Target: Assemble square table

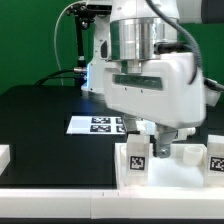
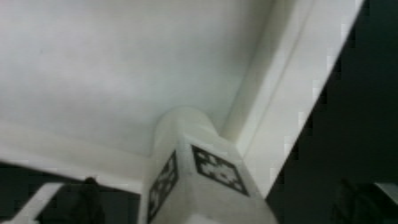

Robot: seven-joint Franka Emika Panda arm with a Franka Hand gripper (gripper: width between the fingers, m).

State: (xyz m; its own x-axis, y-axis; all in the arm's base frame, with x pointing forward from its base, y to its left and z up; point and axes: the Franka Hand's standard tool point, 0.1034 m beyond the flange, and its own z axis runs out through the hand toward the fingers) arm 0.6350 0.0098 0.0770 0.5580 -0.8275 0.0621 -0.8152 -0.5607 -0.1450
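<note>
In the wrist view the white square tabletop [image 2: 107, 80] fills most of the picture, with its raised rim [image 2: 294, 90] running along one side. A chunky white leg [image 2: 199, 170] with black-and-white tags stands upright on it, close to the rim. My gripper [image 2: 217, 198] straddles the leg with dark fingers [image 2: 71, 202] well off its sides, so the jaws look open. In the exterior view the gripper [image 1: 156, 143] hangs just above and beside the tagged leg [image 1: 137, 160] near the front edge.
The marker board [image 1: 100, 125] lies on the black table behind the gripper. More white parts sit at the exterior view's right, one plain [image 1: 186, 154] and one tagged [image 1: 215, 160]. A white block [image 1: 3, 156] is at the left edge. A white band [image 1: 90, 180] runs along the front.
</note>
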